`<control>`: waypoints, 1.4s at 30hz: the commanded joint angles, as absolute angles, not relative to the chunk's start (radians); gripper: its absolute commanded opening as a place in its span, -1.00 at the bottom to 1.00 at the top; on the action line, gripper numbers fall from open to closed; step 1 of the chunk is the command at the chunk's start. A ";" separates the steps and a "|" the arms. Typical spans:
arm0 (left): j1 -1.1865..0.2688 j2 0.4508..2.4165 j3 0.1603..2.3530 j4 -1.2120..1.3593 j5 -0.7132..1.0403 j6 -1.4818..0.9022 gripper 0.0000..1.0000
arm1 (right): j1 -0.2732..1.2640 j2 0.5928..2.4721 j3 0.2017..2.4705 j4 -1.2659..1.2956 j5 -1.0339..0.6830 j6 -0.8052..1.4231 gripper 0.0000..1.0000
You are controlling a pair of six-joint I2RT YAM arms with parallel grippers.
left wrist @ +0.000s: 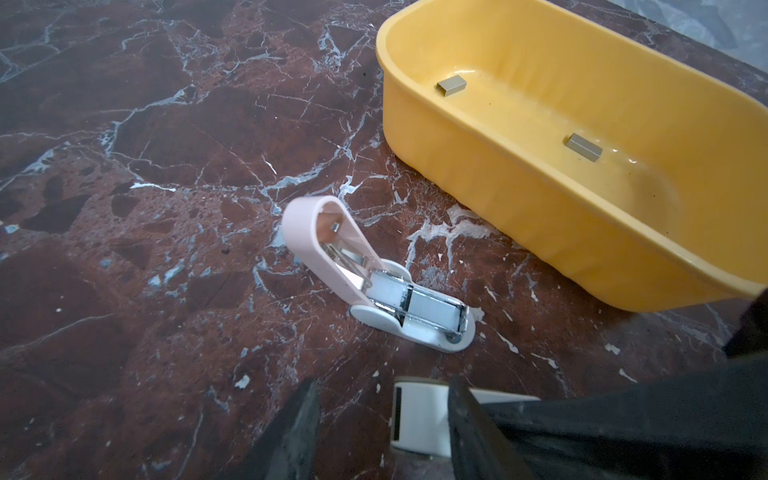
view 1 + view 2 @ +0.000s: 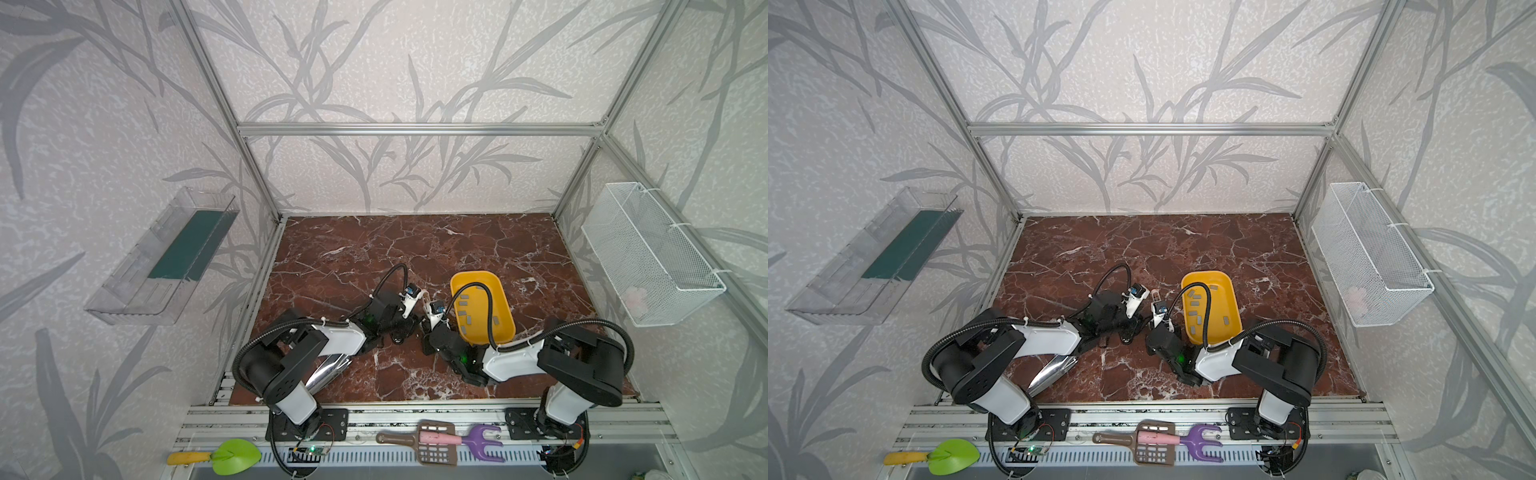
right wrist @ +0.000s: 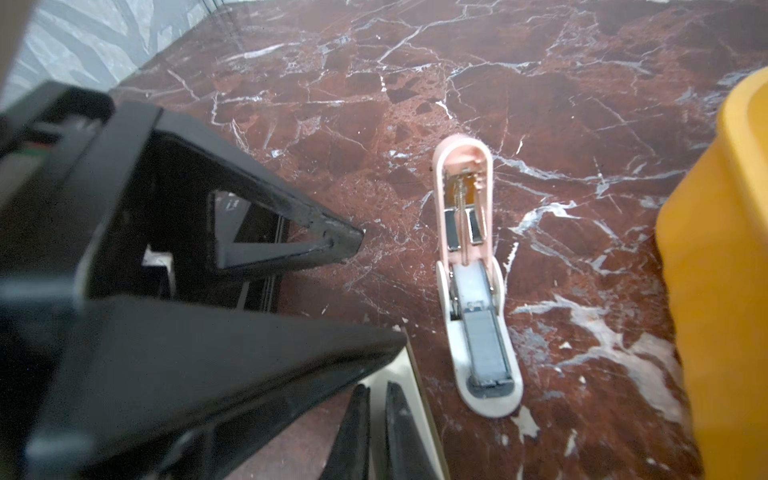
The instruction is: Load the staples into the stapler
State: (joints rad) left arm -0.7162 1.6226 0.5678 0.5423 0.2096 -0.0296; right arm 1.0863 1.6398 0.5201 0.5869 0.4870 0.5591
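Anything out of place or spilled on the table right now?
Nothing stands out. The pink stapler sits on the table with its lid hinged up, and the loose staples all lie inside the yellow tub.

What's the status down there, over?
Left gripper open, right gripper shut, both short of the stapler. Stapler lies open on table, lid up. Staples in tub beside it. Nothing blocking.

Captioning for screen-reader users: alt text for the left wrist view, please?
A small pink stapler lies open on the red marble table, lid hinged up, metal channel exposed. Beside it, a yellow tub holds two grey strips of staples. The left gripper shows its open fingers in the foreground.
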 commanded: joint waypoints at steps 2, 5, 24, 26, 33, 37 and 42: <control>-0.723 1.611 0.604 0.392 0.142 -0.053 0.04 | 1.090 1.570 0.555 0.273 0.475 0.519 -0.63; -0.720 1.605 0.655 0.328 0.087 -0.069 0.04 | 1.090 1.524 0.623 0.190 0.503 0.492 -0.59; -0.667 1.383 0.578 0.374 -0.085 -0.206 0.34 | 0.982 1.463 0.591 0.072 0.505 0.560 -0.35; -0.667 1.361 0.574 0.360 -0.076 -0.207 0.37 | 0.973 1.462 0.579 0.073 0.508 0.565 -0.28; -0.667 1.336 0.564 0.349 -0.058 -0.215 0.38 | 0.930 1.445 0.546 0.040 0.534 0.592 0.24; -0.667 1.338 0.560 0.359 -0.059 -0.221 0.40 | 0.923 1.423 0.522 0.074 0.522 0.557 0.43; -0.648 1.352 0.574 0.358 -0.054 -0.260 0.41 | 0.923 1.452 0.546 0.145 0.443 0.488 0.25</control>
